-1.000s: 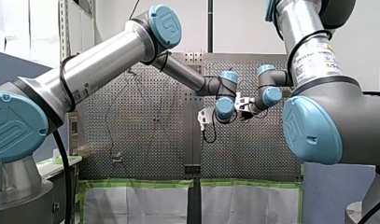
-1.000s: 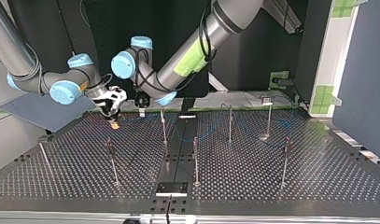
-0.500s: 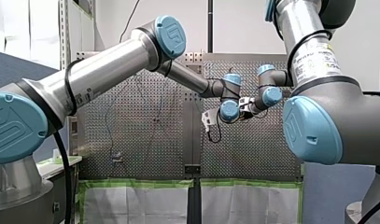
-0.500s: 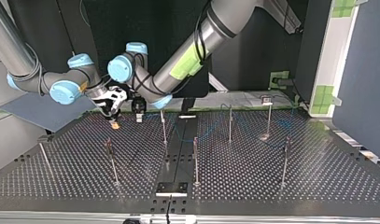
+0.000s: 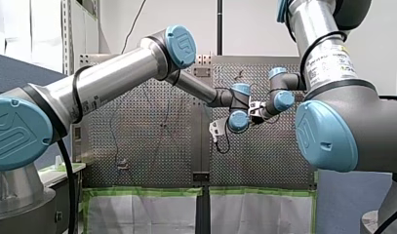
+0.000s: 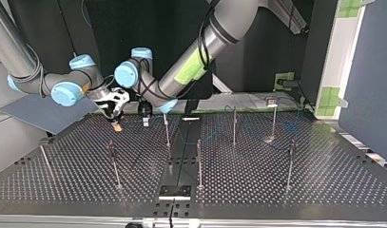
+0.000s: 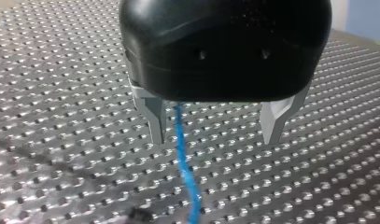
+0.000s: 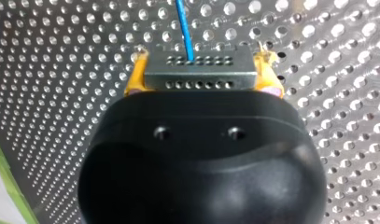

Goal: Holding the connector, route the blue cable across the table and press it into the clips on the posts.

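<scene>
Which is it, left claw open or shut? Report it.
Open. In the left wrist view the left claw has its metal fingers spread wide apart, and the blue cable runs between them, unclamped.

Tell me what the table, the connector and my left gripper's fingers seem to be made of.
Table: metal, probably bare steel or aluminium, glossy; glints around its rows of holes. Connector: matte grey block with small holes; metal or plastic, unclear. Fingers of my left gripper: pale grey, satin, sharp-edged, likely machined metal.

Even indoor light, bright glints across the perforated table (image 7: 61, 70)
</scene>
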